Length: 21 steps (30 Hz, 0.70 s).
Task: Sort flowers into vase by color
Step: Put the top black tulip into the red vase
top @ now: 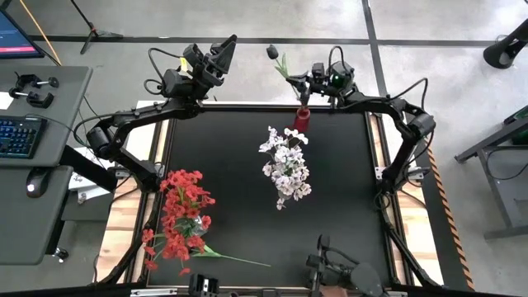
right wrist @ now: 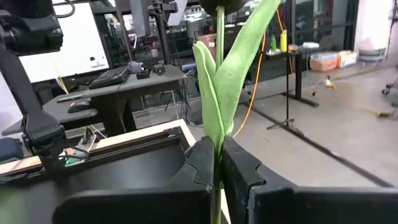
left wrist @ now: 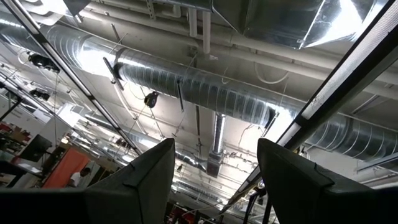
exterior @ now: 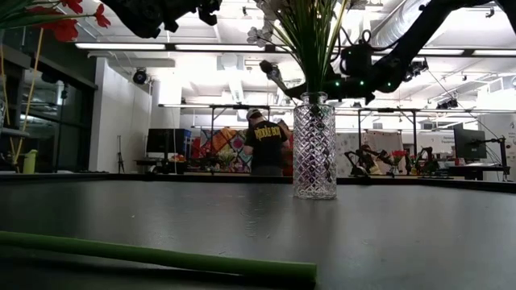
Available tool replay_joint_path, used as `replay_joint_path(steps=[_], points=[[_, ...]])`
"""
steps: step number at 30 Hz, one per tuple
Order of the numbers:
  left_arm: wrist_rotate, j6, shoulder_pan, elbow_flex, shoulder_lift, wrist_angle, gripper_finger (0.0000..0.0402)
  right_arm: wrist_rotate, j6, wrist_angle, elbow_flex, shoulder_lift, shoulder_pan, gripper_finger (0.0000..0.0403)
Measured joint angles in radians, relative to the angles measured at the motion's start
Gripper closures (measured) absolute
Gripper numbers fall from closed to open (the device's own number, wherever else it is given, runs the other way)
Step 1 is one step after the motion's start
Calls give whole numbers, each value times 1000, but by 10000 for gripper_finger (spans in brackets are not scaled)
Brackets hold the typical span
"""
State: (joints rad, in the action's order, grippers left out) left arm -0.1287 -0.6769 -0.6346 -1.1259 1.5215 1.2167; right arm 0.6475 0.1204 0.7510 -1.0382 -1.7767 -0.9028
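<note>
Presently held: dark-bloomed flower, stem pinched between the clenched jaws of the right gripper, at the worktop's far edge, bloom pointing beyond it.
White flowers: bunched upright in a cut-glass vase mid-worktop.
Red flowers: clustered at the near left of the worktop, one green stem lying flat.
Red vase: just below the right gripper.
Left gripper: raised over the far left corner, jaws released, empty.
</note>
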Motion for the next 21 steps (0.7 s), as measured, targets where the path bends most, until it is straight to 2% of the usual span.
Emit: replay_joint_path(steps=[11,17,21], points=[[0,-3,0,0,0,0,185,-1,2,-59,0,0,1,392],[0,-2,0,0,0,0,185,-3,12,-73,0,4,-2,303],[0,-2,0,0,0,0,185,-3,-42,-134,0,41,-2,246]])
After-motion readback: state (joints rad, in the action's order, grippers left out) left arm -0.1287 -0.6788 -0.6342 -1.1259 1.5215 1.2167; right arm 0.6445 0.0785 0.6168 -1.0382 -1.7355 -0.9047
